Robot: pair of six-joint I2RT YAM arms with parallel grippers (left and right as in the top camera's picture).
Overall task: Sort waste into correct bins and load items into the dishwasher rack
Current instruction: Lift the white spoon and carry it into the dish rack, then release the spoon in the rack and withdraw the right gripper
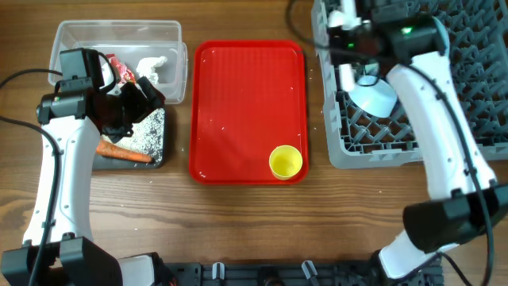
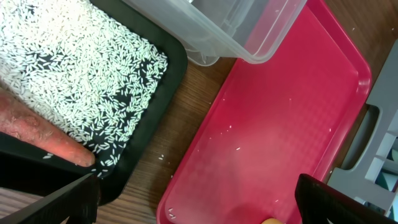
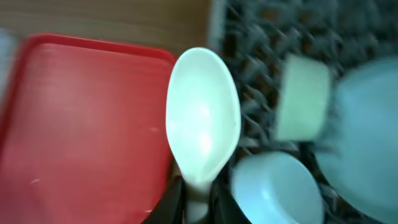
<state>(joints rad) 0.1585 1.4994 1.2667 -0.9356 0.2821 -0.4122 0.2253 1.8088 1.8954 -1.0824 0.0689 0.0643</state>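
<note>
My right gripper [image 3: 196, 205] is shut on the handle of the white spoon [image 3: 204, 112], held over the left edge of the grey dishwasher rack [image 1: 476, 87]. In the rack sit a small light-blue dish [image 3: 277, 186], a pale-green bowl [image 3: 301, 96] and a large light-blue plate [image 3: 367, 124]. My left gripper [image 2: 199, 205] is open and empty, above the right edge of the black tray [image 2: 168, 81], which holds rice [image 2: 81, 68] and the carrot [image 2: 37, 134]. The clear tub [image 1: 119, 30] holds the red wrapper [image 1: 119, 70] and white tissue [image 1: 152, 67]. The yellow cup [image 1: 286, 161] stands on the red serving tray [image 1: 246, 103].
The red serving tray lies between the bins and the rack, with a few stray rice grains on it. The left arm covers part of the black tray and tub in the overhead view. Bare wooden table runs along the front.
</note>
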